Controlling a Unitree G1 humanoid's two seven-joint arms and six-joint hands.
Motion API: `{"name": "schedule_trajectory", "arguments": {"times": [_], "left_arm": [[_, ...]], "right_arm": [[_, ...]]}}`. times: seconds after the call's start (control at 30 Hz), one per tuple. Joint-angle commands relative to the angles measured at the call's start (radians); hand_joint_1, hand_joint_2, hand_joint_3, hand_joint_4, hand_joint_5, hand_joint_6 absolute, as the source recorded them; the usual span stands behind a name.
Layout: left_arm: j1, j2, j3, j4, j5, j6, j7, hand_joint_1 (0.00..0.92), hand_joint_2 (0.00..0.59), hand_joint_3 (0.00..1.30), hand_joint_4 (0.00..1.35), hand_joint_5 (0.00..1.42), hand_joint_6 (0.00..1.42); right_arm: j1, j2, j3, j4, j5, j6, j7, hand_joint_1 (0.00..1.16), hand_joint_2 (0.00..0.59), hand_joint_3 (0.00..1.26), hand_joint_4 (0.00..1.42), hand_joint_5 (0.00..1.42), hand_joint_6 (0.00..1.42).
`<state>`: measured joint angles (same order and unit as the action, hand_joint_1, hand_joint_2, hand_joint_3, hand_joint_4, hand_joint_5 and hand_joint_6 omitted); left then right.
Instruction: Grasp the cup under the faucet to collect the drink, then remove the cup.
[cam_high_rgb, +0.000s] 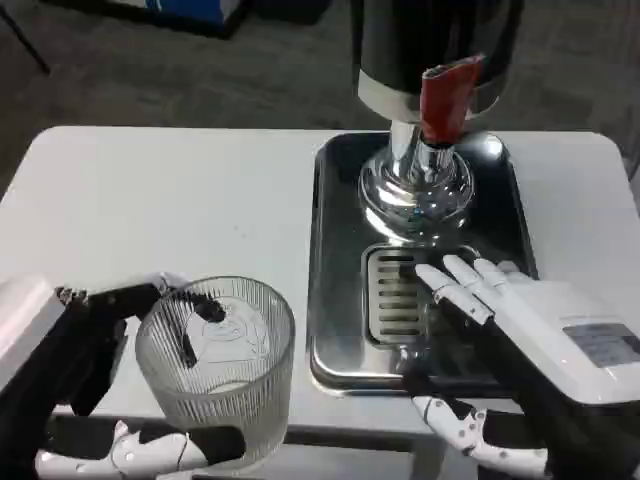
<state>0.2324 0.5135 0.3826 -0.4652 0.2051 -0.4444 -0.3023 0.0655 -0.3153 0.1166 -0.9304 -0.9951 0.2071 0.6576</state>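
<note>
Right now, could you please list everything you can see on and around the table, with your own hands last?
cup: one, clear ribbed glass, at the table's near left edge, left of the tray, held by the left hand
tray: one, shiny metal, on the table's right half
drip grate: one, slotted metal, in the tray's near part
drink dispenser: one, chrome base and dark body, at the tray's far end
faucet handle: one, red, on the dispenser's front
table: one, white
left hand: one, black and white, wrapped around the cup
right hand: one, white back, fingers spread over the grate, holding nothing
</note>
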Motion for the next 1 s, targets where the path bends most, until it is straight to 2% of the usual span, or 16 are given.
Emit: {"name": "schedule_trajectory", "arguments": {"times": [0.03,0.6,1.0], "left_arm": [[0.007,0.007,0.010,0.000,-0.010,-0.008,0.005,0.481,0.054,0.94,1.15,1.35,1.42],[0.008,0.009,0.015,0.000,-0.016,-0.010,0.006,0.481,0.053,0.94,1.15,1.35,1.42],[-0.149,-0.013,-0.044,0.066,0.044,0.038,0.047,0.481,0.053,0.94,1.15,1.35,1.42]], "right_arm": [[0.003,0.011,-0.002,0.004,-0.006,0.002,0.011,0.37,0.485,0.07,0.00,0.00,0.00],[0.007,0.016,-0.012,-0.001,-0.006,0.013,0.024,0.37,0.485,0.07,0.00,0.00,0.00],[0.033,0.040,-0.055,-0.005,-0.004,0.057,0.027,0.38,0.491,0.06,0.00,0.00,0.00]]}}
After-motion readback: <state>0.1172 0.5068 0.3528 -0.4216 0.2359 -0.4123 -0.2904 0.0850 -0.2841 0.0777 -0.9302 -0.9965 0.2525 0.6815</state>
